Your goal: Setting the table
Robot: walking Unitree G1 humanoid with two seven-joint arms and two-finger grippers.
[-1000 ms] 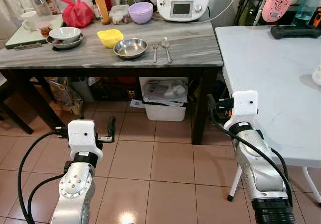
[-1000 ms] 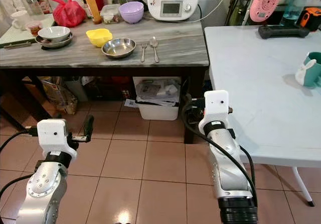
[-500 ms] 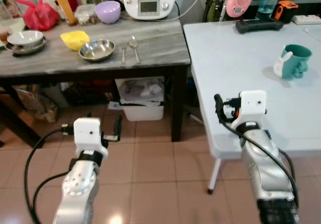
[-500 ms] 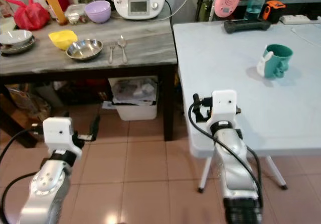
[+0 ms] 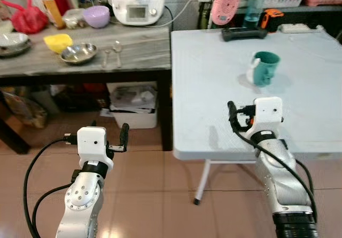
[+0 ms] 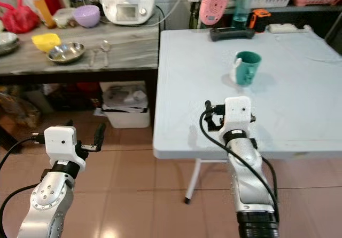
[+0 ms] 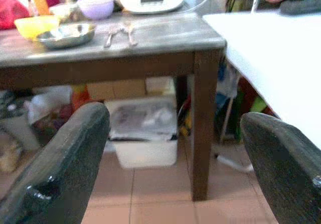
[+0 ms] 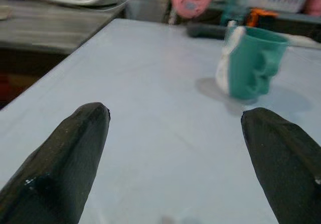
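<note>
Right gripper (image 8: 175, 148) jaws spread, empty, over near part of white tabletop (image 5: 214, 78), teal mug (image 5: 263, 68) ahead. Left gripper (image 7: 175, 158) jaws spread, empty, at about table height over floor. Steel bowl (image 5: 78, 53), fork/spoon (image 5: 112, 53) on grey tabletop (image 5: 139, 38); far items cut off, blurry.

The two head views looked forward and down from above both arms, sharing the white counter (image 5: 299, 88), the teal mug (image 5: 264, 68) and the grey counter (image 5: 80, 62). The left wrist view sat at about table height, facing the grey counter's dark leg (image 7: 201, 128). The right wrist view looked close across the white counter toward the mug.
</note>
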